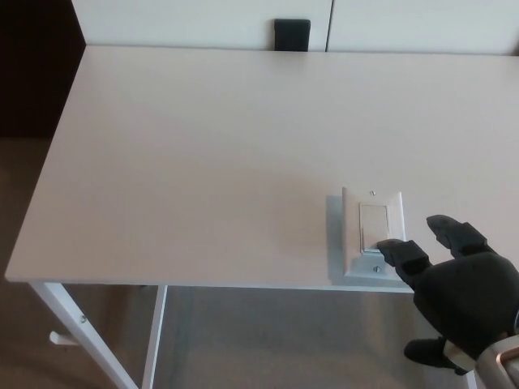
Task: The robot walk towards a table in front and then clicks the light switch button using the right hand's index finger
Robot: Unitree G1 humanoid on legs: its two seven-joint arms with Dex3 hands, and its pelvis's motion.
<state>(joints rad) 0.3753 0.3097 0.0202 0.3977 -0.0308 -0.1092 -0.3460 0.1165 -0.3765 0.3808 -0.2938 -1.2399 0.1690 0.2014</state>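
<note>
Light switch (373,237), a white plate with a rocker in its middle, lies flat on the pale table (203,154) close to the near edge, toward the right side of the head view. It sits on a slightly larger pale base, with a small screw showing at the top and another at the bottom of the plate.

Coming in from the lower right, the right hand (458,293) is black and holds nothing, its fingers spread apart. Its index finger (403,253) points forward with the tip at the lower edge of the rocker, apparently touching it. The second finger (454,232) stretches out just to the right of the plate, over the tabletop, and the thumb (428,352) hangs below, off the table.

A small black object (292,35) stands at the far edge of the table against a white wall panel (203,20). A white table leg (81,336) shows at lower left, over brown floor.
</note>
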